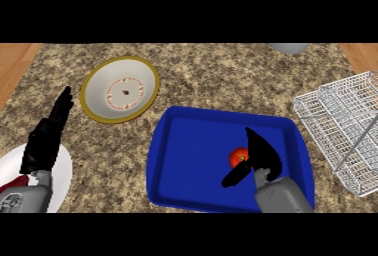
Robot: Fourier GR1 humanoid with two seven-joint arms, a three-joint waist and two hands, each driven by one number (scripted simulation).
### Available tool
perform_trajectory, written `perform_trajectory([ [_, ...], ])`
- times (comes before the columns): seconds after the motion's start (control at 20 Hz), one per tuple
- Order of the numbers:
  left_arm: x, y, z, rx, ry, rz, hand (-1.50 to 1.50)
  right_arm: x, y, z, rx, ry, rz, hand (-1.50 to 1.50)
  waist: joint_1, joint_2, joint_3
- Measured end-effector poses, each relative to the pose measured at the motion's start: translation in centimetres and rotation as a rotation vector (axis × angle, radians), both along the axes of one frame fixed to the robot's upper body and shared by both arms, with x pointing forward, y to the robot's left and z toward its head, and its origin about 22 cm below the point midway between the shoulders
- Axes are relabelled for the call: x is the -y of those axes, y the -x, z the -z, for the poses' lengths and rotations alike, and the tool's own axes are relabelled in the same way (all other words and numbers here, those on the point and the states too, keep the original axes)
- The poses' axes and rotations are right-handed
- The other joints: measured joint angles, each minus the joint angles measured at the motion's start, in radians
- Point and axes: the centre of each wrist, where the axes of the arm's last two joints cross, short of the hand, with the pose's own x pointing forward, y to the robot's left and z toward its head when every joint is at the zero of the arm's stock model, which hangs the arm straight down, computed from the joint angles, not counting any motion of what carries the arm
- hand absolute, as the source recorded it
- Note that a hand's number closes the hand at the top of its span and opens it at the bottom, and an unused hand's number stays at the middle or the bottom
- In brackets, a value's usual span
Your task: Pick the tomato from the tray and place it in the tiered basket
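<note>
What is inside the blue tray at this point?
A red tomato lies on the blue tray, right of centre. The right hand is over it and covers its right side, so contact between fingers and tomato cannot be judged. Nothing else shows in the tray.

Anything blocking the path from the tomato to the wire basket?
Nothing visible on the counter between them. The tomato lies in the blue tray, with the right hand against it. The tiered basket stands just right of the tray; only the tray's right rim and the basket's own wire edge must be cleared.
</note>
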Motion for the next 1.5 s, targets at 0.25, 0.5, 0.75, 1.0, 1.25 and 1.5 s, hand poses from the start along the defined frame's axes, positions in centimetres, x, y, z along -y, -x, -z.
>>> perform_trajectory([
  [0.25,-0.1,-0.3,0.4,-0.003,0.001,0.004,0.00,-0.4,-0.6,0.5,-0.049,-0.006,-0.060,1.50,-0.002,-0.005,-0.007],
  [0.5,0.1,-0.2,0.3,-0.001,0.002,0.004,0.00,-0.6,-1.1,1.1,-0.031,0.091,-0.154,1.50,-0.003,-0.010,-0.012],
  [0.75,-0.3,-0.5,0.7,0.001,0.002,-0.001,0.00,-0.9,-0.6,0.6,0.011,0.014,-0.119,1.50,-0.006,-0.007,-0.008],
  [1.0,0.4,-0.4,0.3,0.001,0.007,0.004,0.00,-1.3,0.2,-1.9,0.083,-0.058,-0.066,1.50,-0.005,-0.004,-0.002],
  [1.25,0.6,-0.7,0.0,0.012,0.000,0.021,0.00,0.8,-4.5,-4.8,0.247,0.036,0.206,1.50,0.020,0.010,-0.002],
  [1.5,1.0,-1.0,-0.3,0.022,-0.001,0.042,0.00,4.6,-8.4,-8.6,0.457,0.191,0.455,1.50,0.047,0.022,-0.005],
])
